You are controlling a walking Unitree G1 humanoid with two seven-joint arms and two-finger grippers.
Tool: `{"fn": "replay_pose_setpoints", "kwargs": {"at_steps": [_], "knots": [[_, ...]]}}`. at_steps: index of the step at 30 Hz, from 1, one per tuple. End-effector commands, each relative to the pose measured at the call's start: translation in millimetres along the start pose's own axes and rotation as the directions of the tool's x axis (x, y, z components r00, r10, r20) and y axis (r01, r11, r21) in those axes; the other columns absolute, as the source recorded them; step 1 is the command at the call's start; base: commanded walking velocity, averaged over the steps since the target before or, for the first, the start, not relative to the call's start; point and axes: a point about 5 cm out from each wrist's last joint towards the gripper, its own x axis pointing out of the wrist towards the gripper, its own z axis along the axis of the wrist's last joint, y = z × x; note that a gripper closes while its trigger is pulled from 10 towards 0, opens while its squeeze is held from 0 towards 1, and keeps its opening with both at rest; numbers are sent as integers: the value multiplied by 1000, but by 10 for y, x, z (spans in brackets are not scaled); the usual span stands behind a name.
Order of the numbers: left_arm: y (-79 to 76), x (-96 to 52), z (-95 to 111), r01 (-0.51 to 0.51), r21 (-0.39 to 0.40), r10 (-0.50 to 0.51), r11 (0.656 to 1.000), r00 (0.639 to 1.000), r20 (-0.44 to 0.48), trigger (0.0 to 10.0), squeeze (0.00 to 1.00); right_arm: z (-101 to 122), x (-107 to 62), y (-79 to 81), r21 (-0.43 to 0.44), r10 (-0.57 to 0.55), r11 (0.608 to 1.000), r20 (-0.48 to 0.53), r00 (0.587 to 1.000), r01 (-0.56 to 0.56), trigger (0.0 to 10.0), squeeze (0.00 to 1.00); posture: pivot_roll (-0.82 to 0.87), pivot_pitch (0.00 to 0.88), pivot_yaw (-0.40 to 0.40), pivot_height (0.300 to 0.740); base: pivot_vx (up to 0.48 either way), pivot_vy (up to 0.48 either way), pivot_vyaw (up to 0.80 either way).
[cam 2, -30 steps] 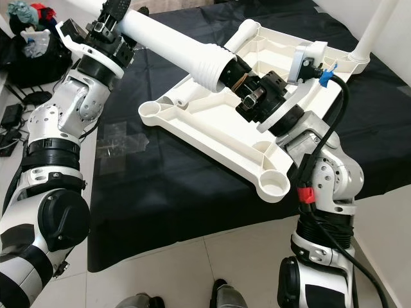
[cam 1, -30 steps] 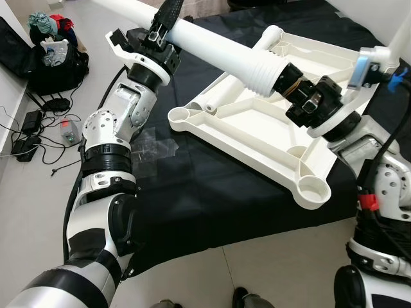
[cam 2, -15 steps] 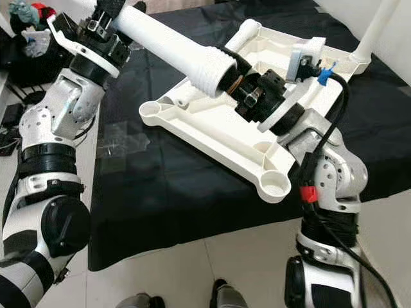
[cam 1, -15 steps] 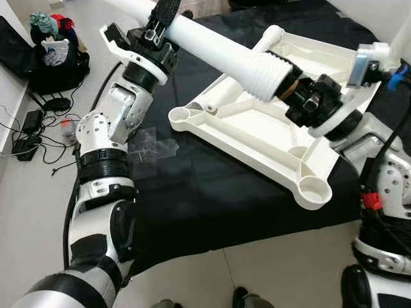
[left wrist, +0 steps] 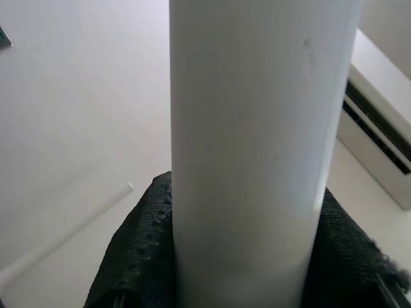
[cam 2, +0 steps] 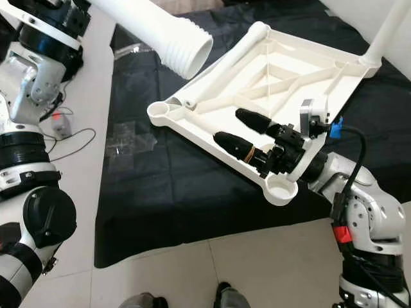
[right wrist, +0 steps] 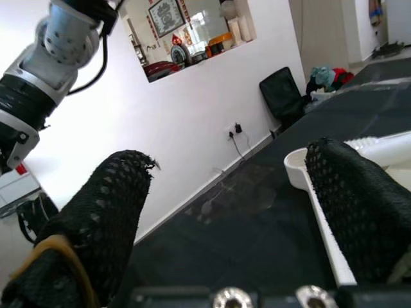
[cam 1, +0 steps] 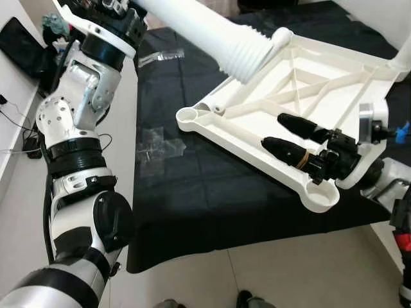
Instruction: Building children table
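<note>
A white table leg (cam 1: 205, 29) is gripped near its plain upper end by the jaws of the left gripper (left wrist: 237, 256), the two black fingers (left wrist: 131, 256) being pressed against either side of the tube, as is seen in the left wrist view. The leg is held raised and slanted over the black cloth (cam 1: 192, 192), its ribbed open end (cam 2: 186, 48) pointed down toward the upturned white tabletop (cam 1: 289, 102), presumably so that it can be steered into a corner socket. The tabletop is laid underside up on the cloth, so that its ribs and round sockets are exposed; one leg (cam 2: 385, 32) appears already fitted at the far corner. The right gripper (cam 1: 292, 138) is held low over the tabletop's near edge, its jaws spread apart and nothing held, close to the near socket (cam 1: 319, 191) and probably ready to steady the frame or guide the leg.
</note>
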Motion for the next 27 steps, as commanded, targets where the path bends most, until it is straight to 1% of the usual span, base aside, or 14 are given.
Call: {"fn": "replay_pose_setpoints", "kwargs": {"at_steps": [1, 6, 7, 8, 9, 10, 12, 13, 14, 15, 16, 19, 22, 27], "knots": [[-104, -20, 62, 31, 20, -31, 999, 999, 19, 0, 0, -101, -155, -45, 39, -35, 999, -12, 999, 36, 10000, 1000, -53, 125, 73, 740, 0, 0, 0], [-105, -67, 15, 13, 60, -10, 998, 998, -57, 0, 0, -170, -269, -105, 37, -89, 995, -39, 995, 90, 10000, 1000, -52, 122, 73, 740, 0, 0, 0], [-70, -171, -87, -13, 137, 40, 990, 980, -193, 0, 0, -181, -369, -199, 51, -162, 985, -38, 986, 163, 10000, 525, -59, 120, 79, 740, 0, 0, 0], [-70, -171, -87, -13, 137, 40, 990, 980, -193, 0, 0, -181, -369, -199, 51, -162, 985, -38, 986, 163, 10000, 525, -59, 120, 79, 740, 0, 0, 0], [-42, -263, -165, -26, 201, 85, 979, 953, -291, 0, 0, -197, -423, -228, 20, -184, 982, -73, 980, 186, 10000, 0, -58, 116, 79, 740, 0, 0, 0], [-42, -263, -165, -26, 201, 85, 979, 953, -291, 0, 0, -197, -423, -228, 20, -184, 982, -73, 980, 186, 10000, 0, -58, 116, 79, 740, 0, 0, 0], [-6, -452, -271, -33, 314, 172, 949, 888, -426, 0, 0, -198, -472, -299, -43, -258, 966, -112, 960, 255, 10000, 0, -59, 115, 81, 740, 0, 0, 0], [25, -621, -362, -25, 393, 246, 919, 816, -524, 3451, 0, -190, -501, -366, -100, -328, 943, -133, 935, 317, 10000, 0, -57, 110, 78, 740, 0, 0, 0], [25, -621, -362, -25, 393, 246, 919, 816, -524, 3451, 0, -190, -501, -366, -100, -328, 943, -133, 935, 317, 10000, 0, -57, 110, 78, 740, 0, 0, 0], [43, -771, -435, -8, 449, 302, 893, 751, -587, 10000, 0, -172, -511, -433, -135, -397, 915, -140, 907, 379, 10000, 0, -54, 108, 78, 740, 0, 0, 0], [46, -871, -480, 12, 491, 337, 871, 711, -617, 10000, 0, -157, -468, -447, -147, -414, 907, -134, 900, 395, 10000, 0, -49, 101, 74, 740, 0, 0, 0], [28, -934, -519, 42, 520, 356, 853, 681, -639, 10000, 0, -156, -381, -386, -149, -367, 926, -140, 919, 347, 10000, 0, -46, 95, 70, 740, 0, 0, 0], [24, -1073, -656, 188, 614, 402, 767, 604, -688, 10000, 0, -245, -32, -55, -107, -100, 991, -204, 974, 79, 10000, 0, -51, 76, 58, 740, 0, 0, 0], [198, -1184, -823, 179, 694, 478, 698, 606, -636, 10000, 0, -425, 344, 129, -44, -18, 999, -185, 983, 10, 10000, 0, -58, 63, 49, 740, 0, 0, 0]]}}
